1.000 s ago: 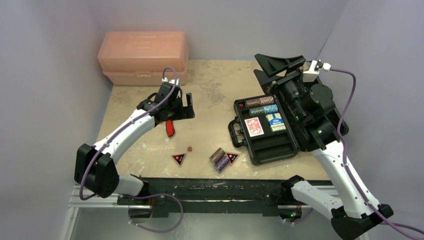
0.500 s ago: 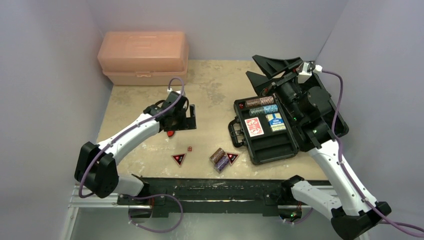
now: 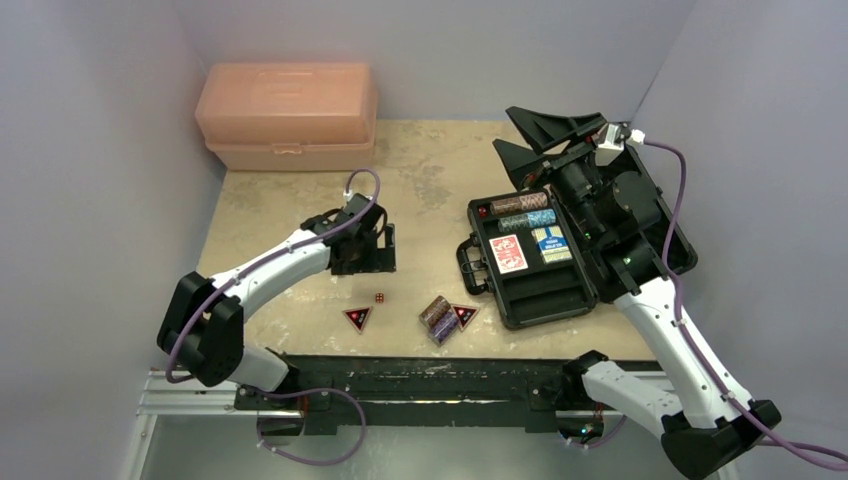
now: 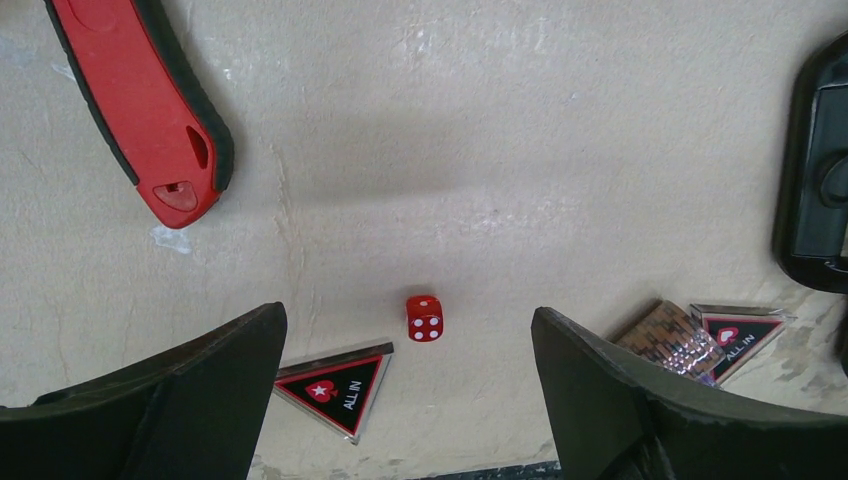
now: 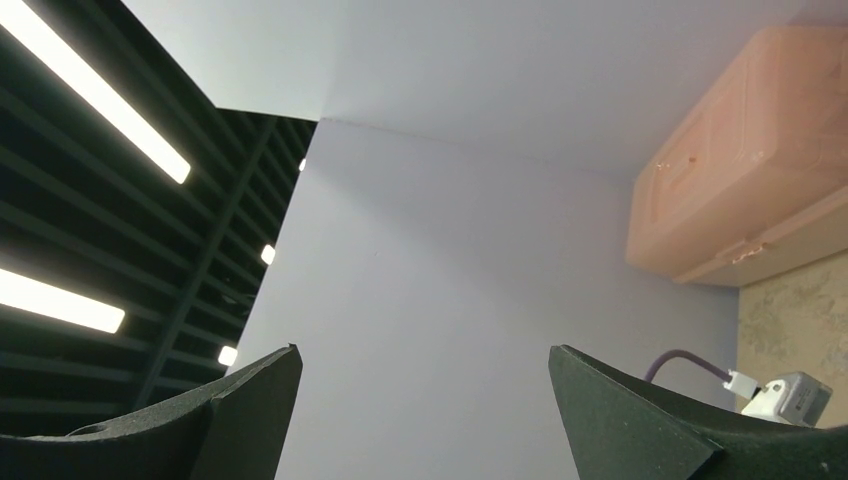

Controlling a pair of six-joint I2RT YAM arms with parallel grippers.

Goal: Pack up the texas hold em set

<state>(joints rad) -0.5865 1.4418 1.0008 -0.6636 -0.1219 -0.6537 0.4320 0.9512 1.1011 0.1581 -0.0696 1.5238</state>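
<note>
Left wrist: my left pincer (image 4: 408, 312) gapes empty over the red die (image 4: 425, 318), a glossy triangular token (image 4: 338, 385) just beside it, a red knife (image 4: 140, 100) further off. The black case (image 3: 540, 290) lies open rightward; my right pincer (image 3: 504, 129) gapes too.

Die (image 4: 424, 318) is red with white pips; triangular token (image 4: 338, 384) is black with a red centre, silver rim and white lettering. Knife (image 4: 140, 100) is red with black edging, tabletop (image 4: 500, 150) mottled beige. Case (image 3: 530, 290) is black, one deck (image 3: 508, 253) red, other deck (image 3: 551, 244) blue, loose chip stacks (image 3: 438, 318) brown and purple, box (image 3: 287, 115) peach.
</note>
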